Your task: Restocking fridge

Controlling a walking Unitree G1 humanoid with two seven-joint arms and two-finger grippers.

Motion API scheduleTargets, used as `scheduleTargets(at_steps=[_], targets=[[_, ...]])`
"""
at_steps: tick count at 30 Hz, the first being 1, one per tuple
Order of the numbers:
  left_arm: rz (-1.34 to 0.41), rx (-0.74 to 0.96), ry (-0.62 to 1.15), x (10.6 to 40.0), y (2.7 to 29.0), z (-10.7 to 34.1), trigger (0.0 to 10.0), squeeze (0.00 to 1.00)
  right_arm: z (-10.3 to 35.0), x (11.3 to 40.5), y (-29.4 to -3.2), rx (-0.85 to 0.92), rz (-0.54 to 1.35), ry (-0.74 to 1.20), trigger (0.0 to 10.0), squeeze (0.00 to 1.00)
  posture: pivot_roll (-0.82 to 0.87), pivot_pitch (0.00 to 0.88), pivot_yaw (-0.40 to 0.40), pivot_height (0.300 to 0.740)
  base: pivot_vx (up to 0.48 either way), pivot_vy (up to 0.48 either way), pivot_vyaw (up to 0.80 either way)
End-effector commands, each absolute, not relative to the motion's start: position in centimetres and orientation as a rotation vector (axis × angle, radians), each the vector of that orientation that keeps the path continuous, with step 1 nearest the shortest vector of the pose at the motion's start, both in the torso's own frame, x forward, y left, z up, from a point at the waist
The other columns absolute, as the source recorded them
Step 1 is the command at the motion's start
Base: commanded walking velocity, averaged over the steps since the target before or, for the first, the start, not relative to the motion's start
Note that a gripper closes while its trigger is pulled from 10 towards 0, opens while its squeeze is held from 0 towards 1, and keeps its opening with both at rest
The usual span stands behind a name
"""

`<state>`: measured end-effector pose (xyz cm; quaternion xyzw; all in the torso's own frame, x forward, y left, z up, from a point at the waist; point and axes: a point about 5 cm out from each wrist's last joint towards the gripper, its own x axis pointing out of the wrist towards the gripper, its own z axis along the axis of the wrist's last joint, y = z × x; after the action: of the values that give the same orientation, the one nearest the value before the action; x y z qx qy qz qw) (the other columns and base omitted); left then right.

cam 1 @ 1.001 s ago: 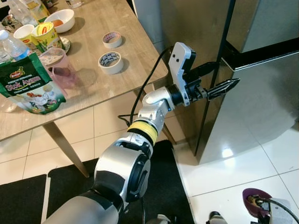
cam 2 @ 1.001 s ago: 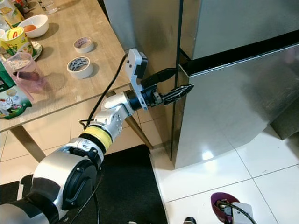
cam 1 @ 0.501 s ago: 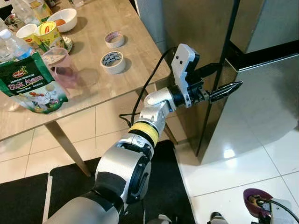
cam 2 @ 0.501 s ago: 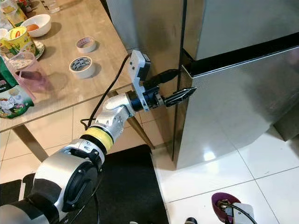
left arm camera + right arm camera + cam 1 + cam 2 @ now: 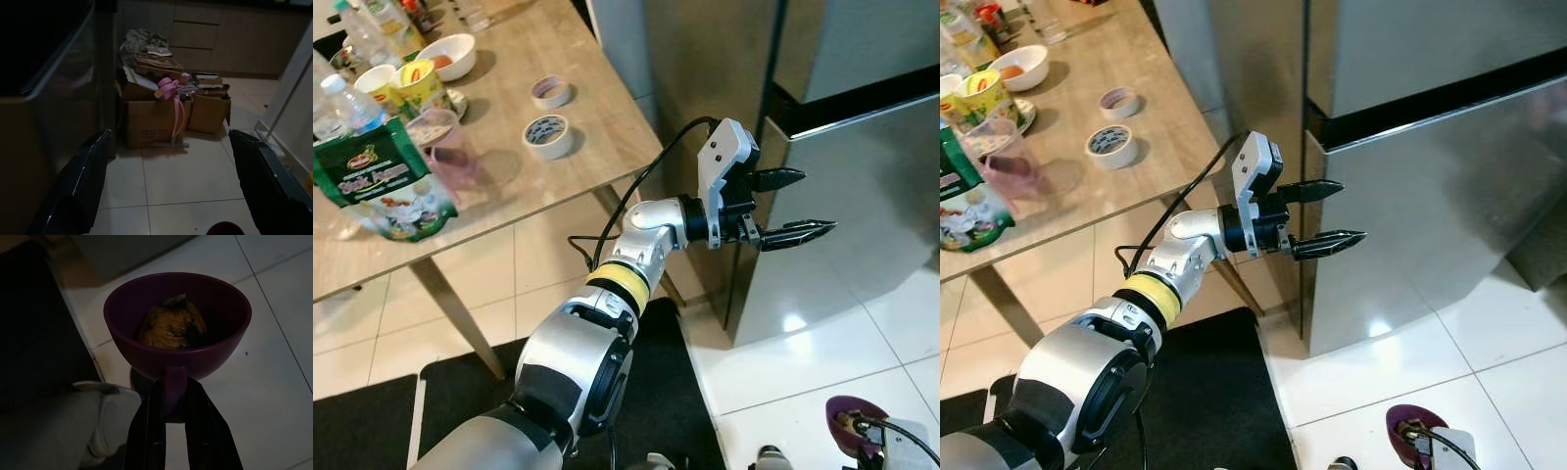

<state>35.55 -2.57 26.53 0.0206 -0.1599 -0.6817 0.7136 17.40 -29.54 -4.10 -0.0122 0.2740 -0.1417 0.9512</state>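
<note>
Since half a second ago the left gripper (image 5: 783, 208) has turned its two black fingers; before, they already stood apart, and now they still stand well apart in front of the fridge (image 5: 862, 186). One finger lies near the dark gap between the upper and lower fridge doors, the other is lower, over the steel face of the lower door. The fridge doors look shut. In the left wrist view the two fingers (image 5: 83, 181) frame a tiled floor with cardboard boxes (image 5: 156, 115) and some pink things on top of them.

The right gripper (image 5: 173, 418) hangs low near the floor. Its fingers are closed on the handle tab of a purple cup (image 5: 178, 323), which holds a brown-yellow piece of food (image 5: 171, 325). In the head views this cup shows at the bottom edge, above the white tiles.

On the wooden table (image 5: 597, 127) at the robot's left stand two rolls of tape (image 5: 548, 135), a pink pitcher (image 5: 445, 147), a green food bag (image 5: 377, 186), a yellow cup (image 5: 416, 83) and a white bowl (image 5: 450, 54).
</note>
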Motion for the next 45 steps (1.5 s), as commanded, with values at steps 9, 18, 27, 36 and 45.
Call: scheduleTargets(at_steps=[9,18,27,36,45], targets=[[-1.318,-0.048,-0.358,34.2,-2.1,21.4,10.0,0.0,-4.6,16.9,-29.4,-0.007,-0.306,0.583,10.0,0.0,-0.23,0.293,0.198,0.74,0.0,0.0,0.0],[-1.304,0.029,-0.509,32.2,-1.1,22.2,10.0,0.0,-3.8,18.2,-30.0,-0.014,-0.313,0.565,10.0,0.0,-0.23,0.247,0.182,0.74,0.0,0.0,0.0],[-1.23,-0.116,-0.35,31.1,-0.2,18.3,10.0,0.0,-3.2,20.0,-29.5,-0.005,-0.301,0.551,10.0,0.0,-0.22,0.19,0.172,0.74,0.0,0.0,0.0],[-0.967,-0.266,-0.129,31.8,2.9,13.2,10.0,0.0,-3.4,20.5,-28.8,-0.01,-0.274,0.573,10.0,0.0,-0.22,0.159,0.155,0.74,0.0,0.0,0.0],[-0.836,-0.264,0.016,31.3,5.0,9.5,10.0,0.0,-3.2,21.1,-28.6,-0.016,-0.255,0.579,10.0,0.0,-0.21,0.132,0.144,0.74,0.0,-0.4,0.0]])
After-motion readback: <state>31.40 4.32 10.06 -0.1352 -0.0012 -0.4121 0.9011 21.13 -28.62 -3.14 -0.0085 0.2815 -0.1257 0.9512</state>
